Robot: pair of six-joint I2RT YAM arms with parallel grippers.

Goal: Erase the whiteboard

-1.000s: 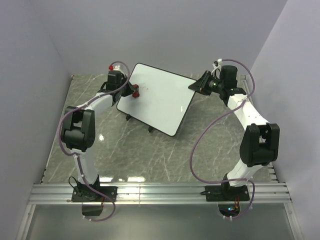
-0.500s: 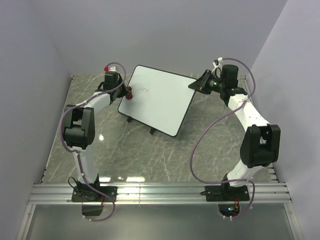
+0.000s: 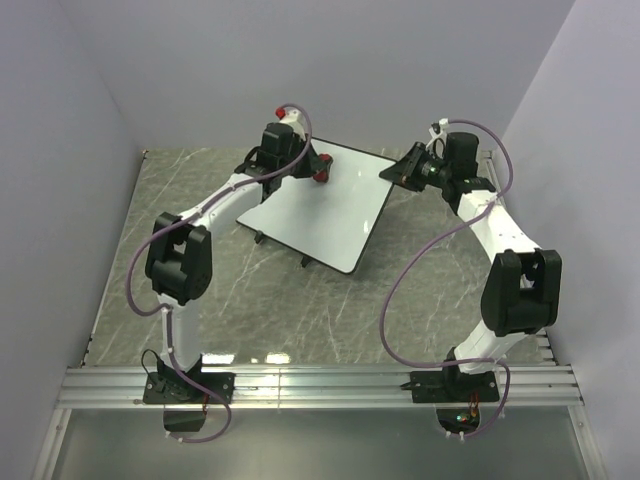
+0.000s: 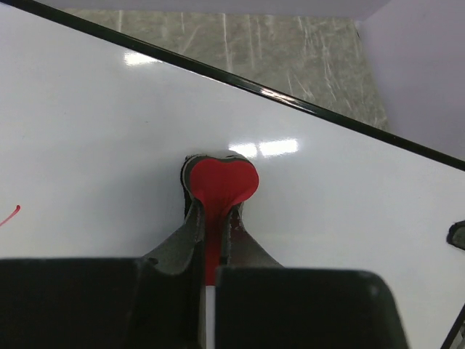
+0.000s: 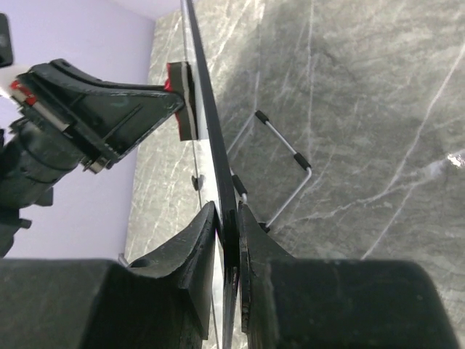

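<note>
The whiteboard point(image 3: 325, 215) stands tilted on its wire stand in the middle of the table. My left gripper point(image 3: 316, 171) is shut on a red-and-black eraser point(image 4: 219, 181), which is pressed flat against the board's face point(image 4: 109, 145) near its far edge. A short red stroke point(image 4: 9, 216) shows on the board at the left edge of the left wrist view. My right gripper point(image 3: 397, 172) is shut on the board's right edge point(image 5: 227, 200), one finger on each side of the black frame. The right wrist view also shows the eraser point(image 5: 183, 102) against the board.
The board's wire stand point(image 5: 289, 153) and small black feet point(image 3: 305, 261) rest on the grey marble tabletop point(image 3: 250, 310). Purple walls close in the table at the back and on both sides. An aluminium rail point(image 3: 320, 385) runs along the near edge.
My left arm has swept the eraser from the board's left edge rightwards along its far part to near the top middle. The right gripper has kept its grip on the right edge.
</note>
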